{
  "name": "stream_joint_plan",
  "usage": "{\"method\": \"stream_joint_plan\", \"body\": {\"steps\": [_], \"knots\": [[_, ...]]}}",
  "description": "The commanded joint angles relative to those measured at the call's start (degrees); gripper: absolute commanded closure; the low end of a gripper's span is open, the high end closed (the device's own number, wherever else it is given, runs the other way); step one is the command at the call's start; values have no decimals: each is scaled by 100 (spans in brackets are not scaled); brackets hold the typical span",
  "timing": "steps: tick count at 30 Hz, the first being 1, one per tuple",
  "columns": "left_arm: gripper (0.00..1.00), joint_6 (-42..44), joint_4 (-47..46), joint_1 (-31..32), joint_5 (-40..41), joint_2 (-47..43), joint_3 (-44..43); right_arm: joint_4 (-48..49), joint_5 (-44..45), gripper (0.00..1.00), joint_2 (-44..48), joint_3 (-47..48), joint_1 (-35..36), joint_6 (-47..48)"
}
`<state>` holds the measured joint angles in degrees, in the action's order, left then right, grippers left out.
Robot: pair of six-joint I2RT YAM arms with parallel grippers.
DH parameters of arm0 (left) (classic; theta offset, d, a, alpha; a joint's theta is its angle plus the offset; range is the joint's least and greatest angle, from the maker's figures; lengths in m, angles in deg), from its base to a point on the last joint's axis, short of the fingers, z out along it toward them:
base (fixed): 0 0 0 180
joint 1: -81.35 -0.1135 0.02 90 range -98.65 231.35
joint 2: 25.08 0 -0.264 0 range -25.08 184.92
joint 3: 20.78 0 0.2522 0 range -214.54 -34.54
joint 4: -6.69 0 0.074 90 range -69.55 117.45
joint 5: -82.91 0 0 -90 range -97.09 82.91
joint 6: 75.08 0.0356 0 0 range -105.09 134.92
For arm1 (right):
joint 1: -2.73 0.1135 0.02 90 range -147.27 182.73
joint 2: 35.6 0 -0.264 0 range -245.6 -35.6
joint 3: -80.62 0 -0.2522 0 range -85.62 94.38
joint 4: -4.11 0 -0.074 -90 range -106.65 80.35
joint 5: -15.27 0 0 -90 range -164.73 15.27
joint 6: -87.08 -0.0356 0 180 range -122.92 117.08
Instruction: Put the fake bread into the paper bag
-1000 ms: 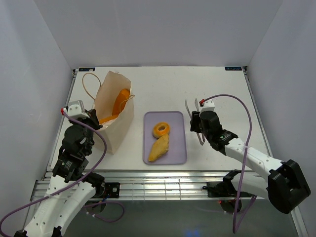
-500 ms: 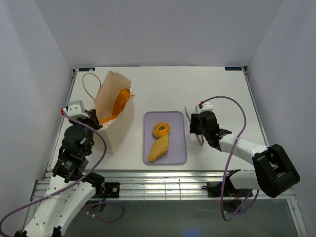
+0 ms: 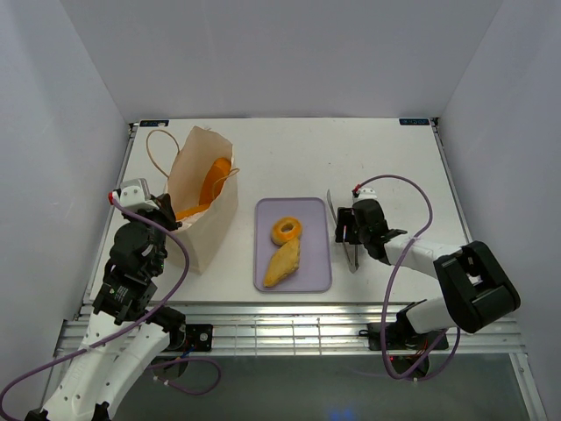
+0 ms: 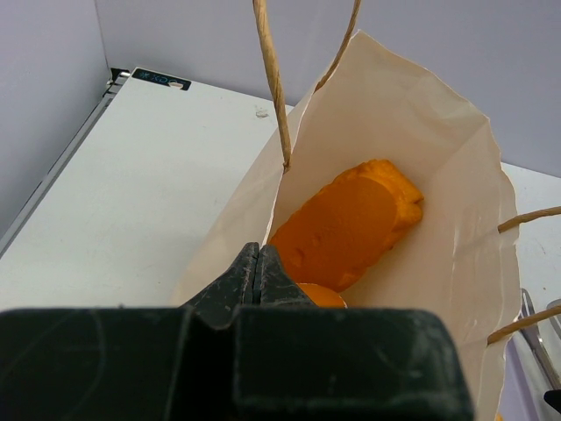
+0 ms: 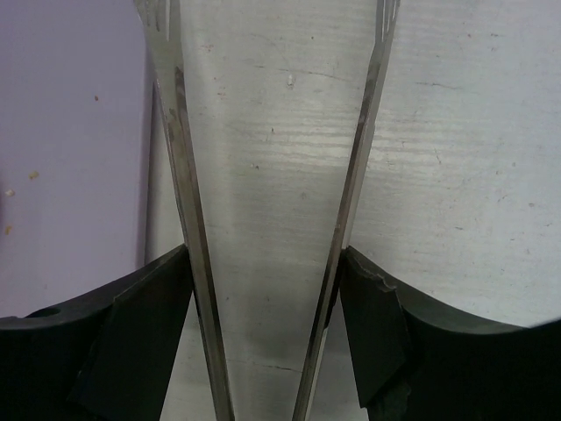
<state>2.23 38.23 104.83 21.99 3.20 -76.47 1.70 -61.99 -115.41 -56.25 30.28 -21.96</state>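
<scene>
The paper bag [image 3: 203,210] stands open at the left. A long flat loaf [image 3: 216,178] leans inside it, also in the left wrist view [image 4: 351,224], with a round bun [image 4: 320,296] below it. My left gripper [image 3: 166,216] is shut on the bag's near rim [image 4: 257,263]. A ring [image 3: 286,231] and a turnover [image 3: 282,264] lie on the lavender tray [image 3: 316,254]. My right gripper [image 3: 347,228] is part open around the silver tongs [image 3: 353,256], low over the table just right of the tray. In the right wrist view its fingers [image 5: 149,324] press the spread tong arms [image 5: 180,175].
The tray's right edge [image 5: 70,158] lies just left of the tongs. The bag's cord handles [image 3: 158,149] loop up and toward the back left. White walls close in the table on three sides.
My right gripper has lowered the tongs toward the table beside the tray's right edge, and the right arm has folded in. The left arm, bag and bread have not moved.
</scene>
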Motion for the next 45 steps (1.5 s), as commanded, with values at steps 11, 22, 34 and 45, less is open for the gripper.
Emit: {"method": "stream_joint_plan", "body": {"steps": [11,22,34,45], "knots": [[98,38,33,33,1,64,1,-291,-210,17,-61,447,-92,24],[77,39,138,33,98,539,-394,-950,-244,8,255,1052,-83,173],[27,249,577,33,519,732,-1387,-1821,-780,6,615,1818,-92,560],[22,206,1289,33,310,952,-2407,-2445,-975,3,1291,2838,-92,674]]}}
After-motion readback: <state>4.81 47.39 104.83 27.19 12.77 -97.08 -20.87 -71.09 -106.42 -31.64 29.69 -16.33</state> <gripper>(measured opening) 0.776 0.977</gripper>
